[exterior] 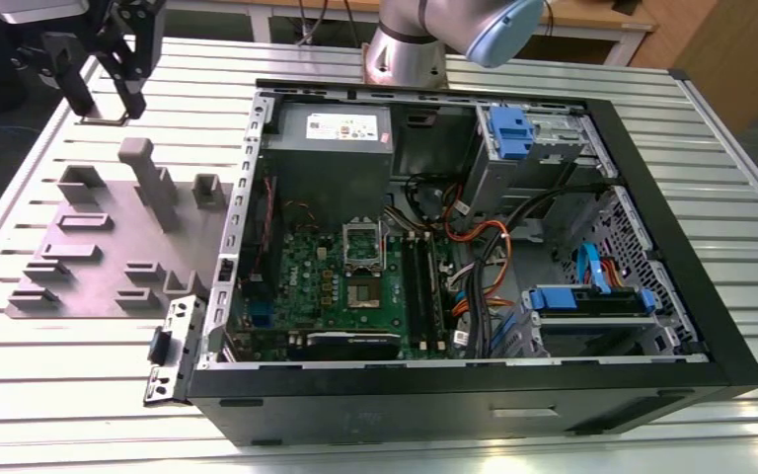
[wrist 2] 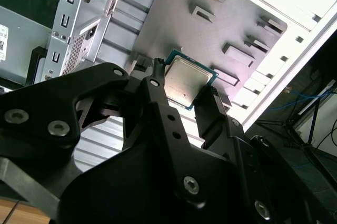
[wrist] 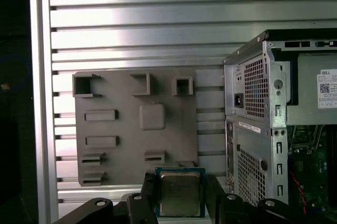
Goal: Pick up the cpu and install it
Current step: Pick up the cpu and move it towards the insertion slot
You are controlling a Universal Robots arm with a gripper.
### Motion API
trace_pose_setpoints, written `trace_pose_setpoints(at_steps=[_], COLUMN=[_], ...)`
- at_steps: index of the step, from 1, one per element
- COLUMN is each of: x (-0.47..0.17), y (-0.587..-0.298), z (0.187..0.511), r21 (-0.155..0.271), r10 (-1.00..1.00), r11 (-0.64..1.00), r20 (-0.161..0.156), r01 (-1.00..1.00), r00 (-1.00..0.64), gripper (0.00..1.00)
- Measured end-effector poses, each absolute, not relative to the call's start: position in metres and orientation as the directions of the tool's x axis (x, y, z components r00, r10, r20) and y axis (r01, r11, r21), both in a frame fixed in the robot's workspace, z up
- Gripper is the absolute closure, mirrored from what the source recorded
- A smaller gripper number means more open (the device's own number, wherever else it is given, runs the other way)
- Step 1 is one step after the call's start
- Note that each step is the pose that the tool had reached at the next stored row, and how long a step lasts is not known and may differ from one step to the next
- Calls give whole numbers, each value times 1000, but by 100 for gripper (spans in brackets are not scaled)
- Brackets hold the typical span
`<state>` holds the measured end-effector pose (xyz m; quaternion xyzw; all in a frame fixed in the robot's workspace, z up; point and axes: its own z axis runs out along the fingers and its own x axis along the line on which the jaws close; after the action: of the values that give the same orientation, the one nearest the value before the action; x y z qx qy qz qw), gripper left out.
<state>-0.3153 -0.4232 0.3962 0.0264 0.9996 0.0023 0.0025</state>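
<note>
Slatted metal surface (exterior: 63, 395) carried grey tray (exterior: 96, 252) at 9 o'clock of open computer case (exterior: 485, 405), exterior view | tool (exterior: 103, 99) hung raised at tray's 12 o'clock | tool fingers clamped the cpu (wrist 2: 188, 79) by its edges, silvery face showing, second wrist view

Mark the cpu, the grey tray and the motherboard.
cpu (wrist: 180, 200): first wrist view, middle of its metal top.
grey tray (wrist: 126, 153): first wrist view, bare flat patch between blocks.
motherboard (exterior: 311, 265): exterior view, green area beside the socket.
</note>
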Motion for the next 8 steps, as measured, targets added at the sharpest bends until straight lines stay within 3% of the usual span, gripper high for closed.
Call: trace_pose_setpoints(at_steps=[8], x=[-311], y=[-423], z=[396], r21=[4], r10=[53], r11=[999], r20=[-5], r01=[53], r00=[-999], gripper=[53])
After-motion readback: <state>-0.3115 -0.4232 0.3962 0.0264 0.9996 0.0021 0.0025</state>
